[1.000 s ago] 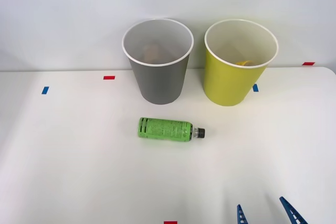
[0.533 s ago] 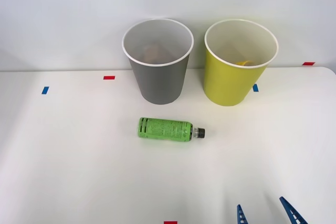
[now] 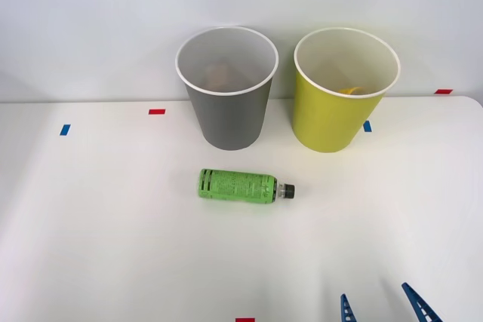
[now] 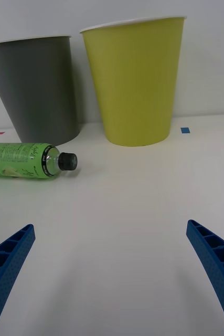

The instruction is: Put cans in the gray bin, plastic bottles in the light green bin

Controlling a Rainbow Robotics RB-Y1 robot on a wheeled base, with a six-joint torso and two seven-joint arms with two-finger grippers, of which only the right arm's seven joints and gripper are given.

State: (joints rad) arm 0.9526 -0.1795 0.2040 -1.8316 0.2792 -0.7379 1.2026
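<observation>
Right gripper (image 3: pixel 381 308): the two blue ribbed fingers (image 4: pixel 7 268) stand wide apart, with nothing between them and nothing touching them. In the front view only the fingertips show, cut off by the near edge, low over the white table (image 3: pixel 113 246) and well apart from every object.

Green plastic bottle (image 3: pixel 245 185): lies on its side on the table in front of the gray bin (image 3: pixel 229 111), apart from it, black cap (image 4: pixel 68 160) toward the robot's right. The printed label carries dark text and a pale graphic; the writing cannot be read in either view. In the wrist view the bottle's base end is cut off by the frame.

Gray bin and light green bin (image 3: pixel 332 115): both upright, side by side at the far side of the table, close but not touching, white rims intact. Inside the gray bin a faint brownish shape lies at the bottom, possibly the can, though it is too dim to identify. Inside the light green bin a small yellow shape shows at the inner wall, also unidentifiable.

Small red and blue tape marks (image 3: pixel 156 111) are stuck to the table surface.
</observation>
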